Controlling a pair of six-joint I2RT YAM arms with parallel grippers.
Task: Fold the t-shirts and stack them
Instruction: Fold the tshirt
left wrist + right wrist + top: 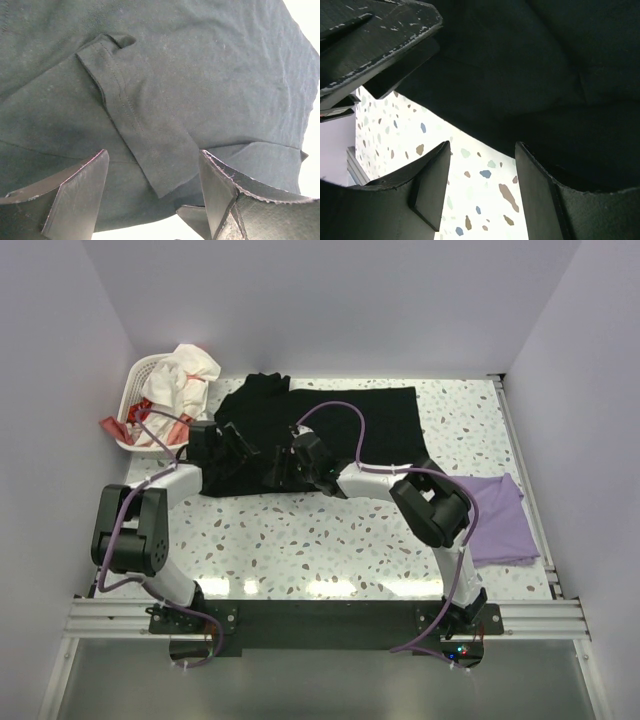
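The black t-shirt (345, 420) lies spread at the back middle of the table, its near-left part bunched under both grippers. My left gripper (228, 446) hovers over that part, open. In the left wrist view a black sleeve (135, 115) runs down between the spread fingers (75, 195), and the left gripper (152, 185) holds nothing. My right gripper (285, 466) is beside it at the shirt's near edge. The right gripper (482, 175) is open over speckled table, with the black shirt's hem (530, 100) just beyond its tips. The lavender t-shirt (497, 518) lies folded at the right.
A white laundry basket (134, 390) with white and red cloth stands at the back left corner. The speckled table (330, 540) stretches between the arms' bases and the shirt. In the right wrist view the left gripper's finger (375, 45) fills the top left.
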